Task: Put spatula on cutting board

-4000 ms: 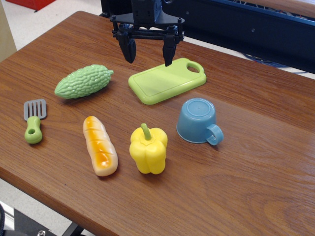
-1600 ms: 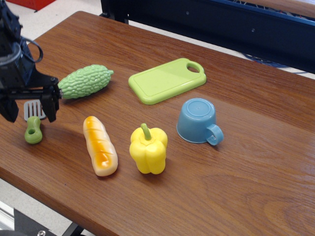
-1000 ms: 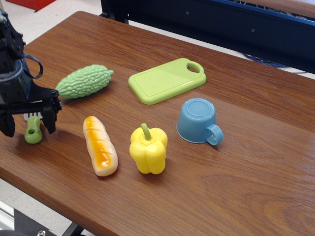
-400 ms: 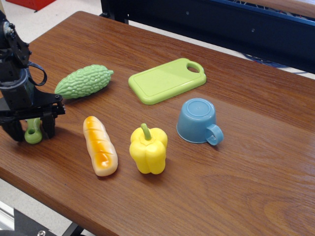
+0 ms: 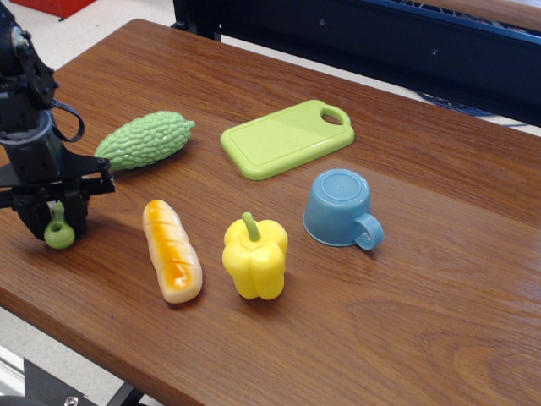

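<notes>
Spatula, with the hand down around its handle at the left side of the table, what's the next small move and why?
Probably a short straight lift. The hand looks closed on the spatula, with a finger on each side of its green handle, and the spatula appears to rest on the table. The cutting board sits away to the right, so raising it first should clear the green gourd on the way.

spatula (image 5: pixel 59 233): lime-green handle
cutting board (image 5: pixel 286 138): lime green, plain
gourd (image 5: pixel 144 139): pale green, bumpy
bread (image 5: pixel 172 250): cream, orange-brown glazed top
pepper (image 5: pixel 254 258): yellow, green stem
cup (image 5: pixel 341 208): light blue
gripper (image 5: pixel 56 222): black
table (image 5: pixel 439 279): reddish-brown wood grain
</notes>
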Motion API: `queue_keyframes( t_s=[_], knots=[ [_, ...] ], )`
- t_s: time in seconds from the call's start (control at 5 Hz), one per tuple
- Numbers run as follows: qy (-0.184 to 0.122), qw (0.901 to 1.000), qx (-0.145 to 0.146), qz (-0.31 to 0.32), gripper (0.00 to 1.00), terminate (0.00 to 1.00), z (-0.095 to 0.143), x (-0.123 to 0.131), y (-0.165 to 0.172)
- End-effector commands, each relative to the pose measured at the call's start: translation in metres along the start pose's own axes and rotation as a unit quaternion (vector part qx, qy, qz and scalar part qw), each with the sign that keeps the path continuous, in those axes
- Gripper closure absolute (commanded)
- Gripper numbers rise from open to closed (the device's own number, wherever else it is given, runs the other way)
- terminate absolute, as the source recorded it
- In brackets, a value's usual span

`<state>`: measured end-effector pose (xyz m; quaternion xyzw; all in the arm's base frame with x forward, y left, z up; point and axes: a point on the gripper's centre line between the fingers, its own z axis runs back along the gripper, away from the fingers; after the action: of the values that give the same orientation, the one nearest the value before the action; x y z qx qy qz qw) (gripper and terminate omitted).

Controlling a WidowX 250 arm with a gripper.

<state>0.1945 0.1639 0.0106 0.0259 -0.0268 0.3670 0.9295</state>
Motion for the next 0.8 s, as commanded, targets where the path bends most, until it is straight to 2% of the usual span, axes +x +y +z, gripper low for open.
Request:
queue_keyframes(
  t_s=[0.0,0.2,0.4,0.6],
  knots=[
    [-0.036,0.9986,0.003,0.039,1.0,0.0,0.049,0.023,0.004],
    [-0.04,0.9992,-0.003,-0.007,1.0,0.0,0.075,0.036,-0.011],
    [-0.032,0.9977,-0.018,-0.057,1.0,0.0,0.088,0.043,-0.041],
    [-0.055,0.9936,-0.026,-0.095,1.0,0.0,0.096,0.051,-0.075]
  ],
)
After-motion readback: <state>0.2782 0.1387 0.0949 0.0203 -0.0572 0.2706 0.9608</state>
